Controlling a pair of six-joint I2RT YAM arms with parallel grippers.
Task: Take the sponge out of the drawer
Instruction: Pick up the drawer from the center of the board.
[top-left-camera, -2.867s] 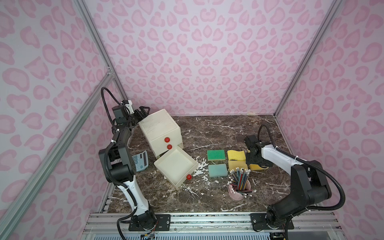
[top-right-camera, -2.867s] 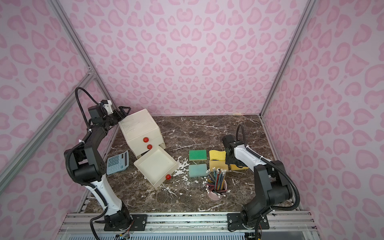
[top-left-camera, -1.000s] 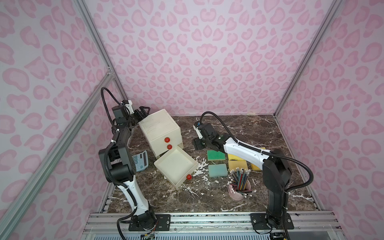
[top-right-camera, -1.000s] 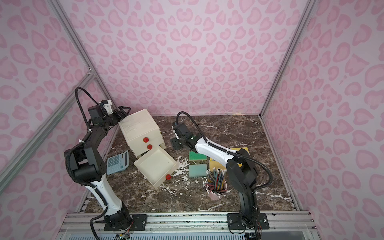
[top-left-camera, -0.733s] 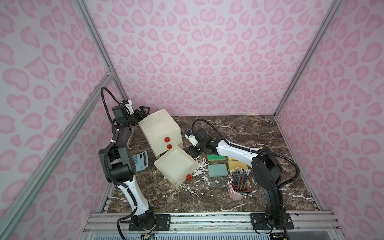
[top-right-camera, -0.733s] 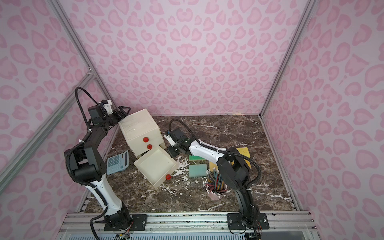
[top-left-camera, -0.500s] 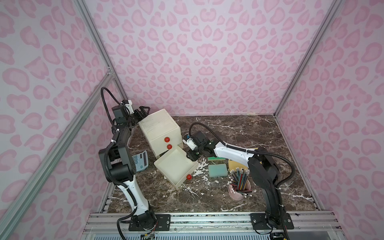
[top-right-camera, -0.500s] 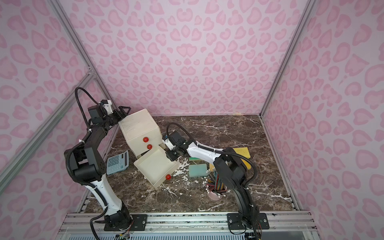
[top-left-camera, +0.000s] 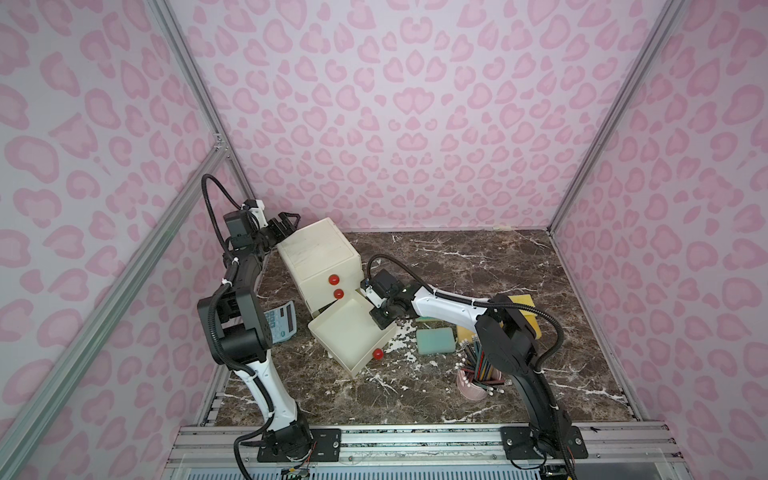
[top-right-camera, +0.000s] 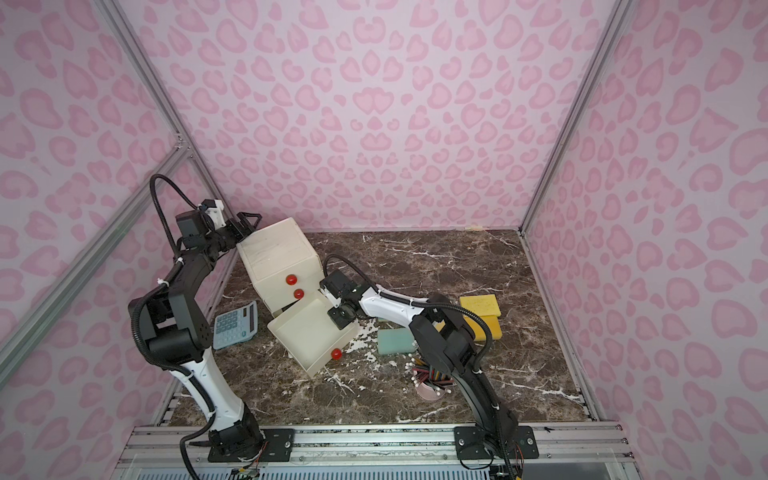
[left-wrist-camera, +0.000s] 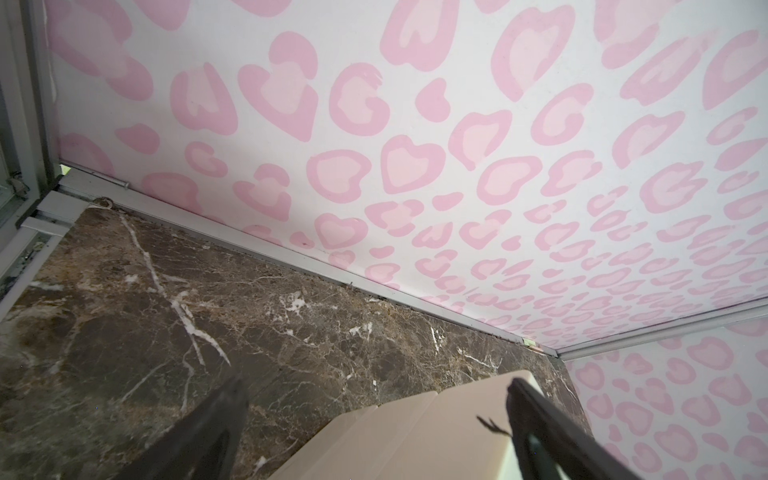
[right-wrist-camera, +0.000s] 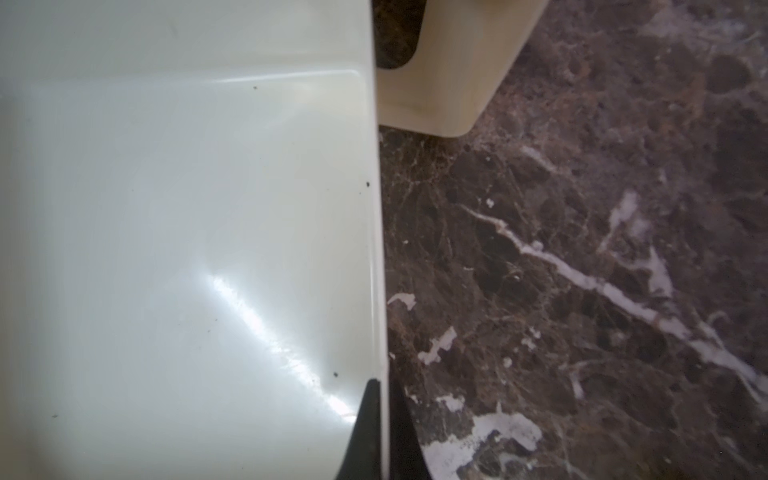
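With the drawer (top-left-camera: 345, 334) bare, the teal sponge (top-left-camera: 434, 340) out on the bench (top-left-camera: 478, 257) nearby, and the right end effector (top-left-camera: 380, 321) pinched on the drawer's side wall, closing it likely wants a straight push while the left end effector (top-left-camera: 286, 222), spread wide at the cabinet (top-left-camera: 316, 249), steadies it.

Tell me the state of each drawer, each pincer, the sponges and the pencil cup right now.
Bottom drawer: pulled out, empty.
Upper drawers: shut.
Right pincer: shut on the bottom drawer's side wall.
Left pincer: open, at the cabinet's back corner.
Teal sponge: flat on the table, outside the drawer.
Yellow sponge: on the table.
Pencil cup: upright, holding pencils.
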